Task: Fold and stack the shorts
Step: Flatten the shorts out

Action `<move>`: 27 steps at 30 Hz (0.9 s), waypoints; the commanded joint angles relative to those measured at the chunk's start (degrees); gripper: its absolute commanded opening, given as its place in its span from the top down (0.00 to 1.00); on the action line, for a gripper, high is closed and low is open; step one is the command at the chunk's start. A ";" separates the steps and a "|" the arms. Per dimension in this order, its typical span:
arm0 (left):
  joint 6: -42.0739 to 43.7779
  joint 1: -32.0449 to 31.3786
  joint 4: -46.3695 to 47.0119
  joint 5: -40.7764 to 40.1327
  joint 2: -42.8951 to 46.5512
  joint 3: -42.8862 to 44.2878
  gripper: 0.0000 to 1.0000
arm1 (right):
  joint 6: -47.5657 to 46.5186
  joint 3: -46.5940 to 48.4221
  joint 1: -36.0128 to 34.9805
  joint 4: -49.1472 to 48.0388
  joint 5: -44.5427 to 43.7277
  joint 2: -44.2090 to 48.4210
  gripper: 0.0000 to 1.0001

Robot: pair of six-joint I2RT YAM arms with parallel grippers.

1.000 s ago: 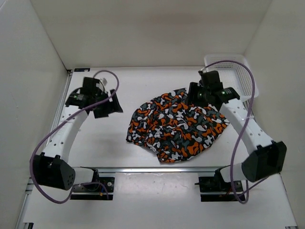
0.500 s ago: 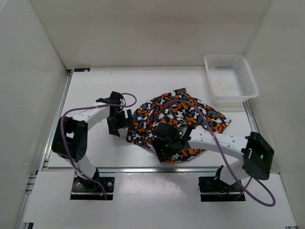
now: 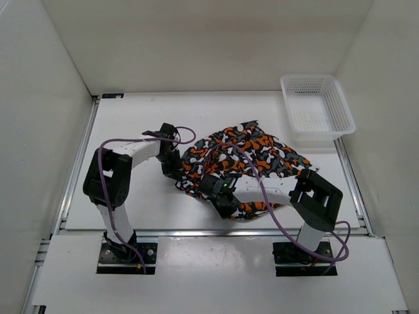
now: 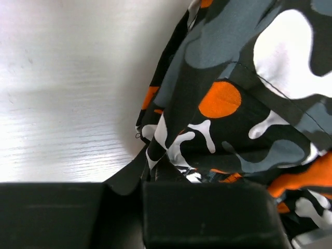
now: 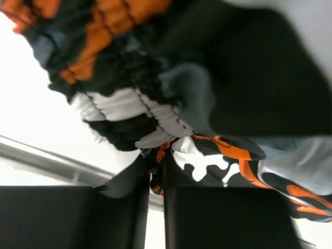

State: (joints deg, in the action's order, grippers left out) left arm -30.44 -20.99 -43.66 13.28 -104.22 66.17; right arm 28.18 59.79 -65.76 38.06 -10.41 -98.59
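From above, the shorts [image 3: 252, 160] lie crumpled centrally, apart from the white basket [image 3: 343, 108] (far right corner). Left wrist: my left pincer [image 4: 141, 179] clenches their edge. Right wrist: my right pincer [image 5: 155, 181] grips a gathered edge.

We see a white table [image 3: 131, 131] with a metal rail [image 3: 196, 231] along its near edge. The shorts [image 3: 262, 154] lie rumpled on it near the middle, spreading toward the right. A white mesh basket [image 3: 308, 77] stands in the far right corner, near the shorts but apart from them.
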 commanded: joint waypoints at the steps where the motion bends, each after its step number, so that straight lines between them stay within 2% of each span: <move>1: 1.17 1.74 0.69 2.63 2.70 3.96 0.90 | -1.20 2.78 2.99 -1.24 -6.54 -0.82 0.99; 4: 3.01 6.82 -2.91 3.86 4.38 9.66 0.90 | -6.90 7.96 9.23 -0.01 -10.84 1.81 0.99; 6: 3.88 9.12 -6.07 3.86 5.08 18.61 0.90 | -12.59 13.13 15.44 2.27 -13.13 2.35 0.99; 7: 3.89 10.26 -9.48 3.86 5.08 22.47 0.90 | -14.72 19.86 17.57 2.80 -14.88 2.87 0.99; 8: 3.89 12.27 -11.34 4.47 5.08 31.12 0.90 | -16.56 23.67 19.51 3.33 -15.77 2.87 0.99; 9: 3.89 13.25 -13.10 5.00 4.39 35.82 0.90 | -20.15 31.62 23.27 4.03 -16.39 2.87 0.99; 11: 3.89 14.92 -16.44 6.49 3.50 45.23 0.90 | -23.42 39.84 26.45 4.04 -16.39 2.87 0.99; 12: 3.02 16.50 -18.89 7.28 2.72 53.63 0.90 | -24.92 43.79 28.99 4.04 -15.00 2.87 0.99; 13: 2.49 17.12 -19.53 8.77 2.71 57.28 0.90 | -27.11 51.23 30.15 4.04 -14.12 2.87 0.99; 15: 1.35 18.18 -20.14 10.01 3.23 63.87 0.90 | -29.05 56.99 32.35 3.51 -11.75 3.48 0.99; 18: 0.21 18.88 -19.01 10.72 7.79 63.57 0.90 | -32.83 56.60 32.97 -2.61 -7.53 8.57 0.99; 21: -0.32 16.70 -15.85 10.72 15.17 54.01 0.90 | -33.99 43.43 33.59 -9.30 -6.81 16.39 0.99; 23: -1.64 14.24 -12.35 10.72 20.88 42.85 0.90 | -31.71 32.91 35.95 -13.88 -7.94 20.62 0.97; 24: -2.60 12.66 -10.50 10.72 22.73 38.55 0.90 | -30.05 29.89 37.35 -13.89 -9.00 21.41 0.67; 25: -3.57 8.29 -8.65 10.11 24.49 30.33 0.90 | -28.20 26.90 39.20 -15.20 -9.01 22.03 0.42; 26: -6.10 5.47 -6.90 9.40 26.77 26.68 0.88 | -23.49 24.09 44.09 -15.21 -7.62 22.03 0.19; 27: -7.52 2.48 -4.27 7.83 27.32 23.51 0.60 | -20.92 19.97 47.09 -15.21 -5.25 22.03 0.05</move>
State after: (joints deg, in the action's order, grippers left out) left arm -33.41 -12.49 -52.12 23.03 -77.14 98.30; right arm 1.45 87.70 -26.46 25.23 -15.86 -74.06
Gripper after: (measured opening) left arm 0.273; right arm 0.854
